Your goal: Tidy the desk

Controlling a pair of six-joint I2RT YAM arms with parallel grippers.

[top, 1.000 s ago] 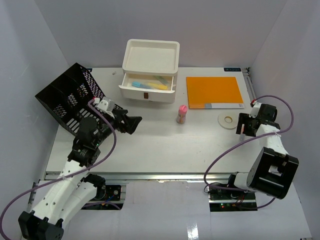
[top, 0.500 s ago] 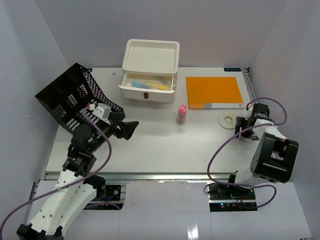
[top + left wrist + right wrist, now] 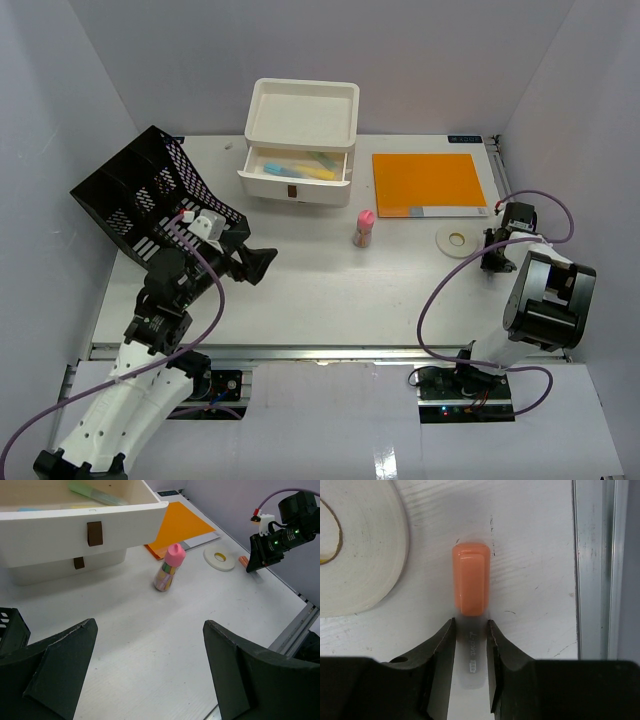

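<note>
On the desk [image 3: 530, 555], orange-capped stick [image 3: 470, 587] pinched between right fingers [image 3: 441, 660].

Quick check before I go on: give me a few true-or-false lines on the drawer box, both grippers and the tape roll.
1. The white drawer box has a drawer pulled out. True.
2. The left gripper holds the pink-capped bottle. False: it is open and empty, and the bottle stands on the desk.
3. The tape roll lies beside the orange-capped stick. True.
4. The right gripper is wide open. False: its jaws are closed on the stick.
</note>
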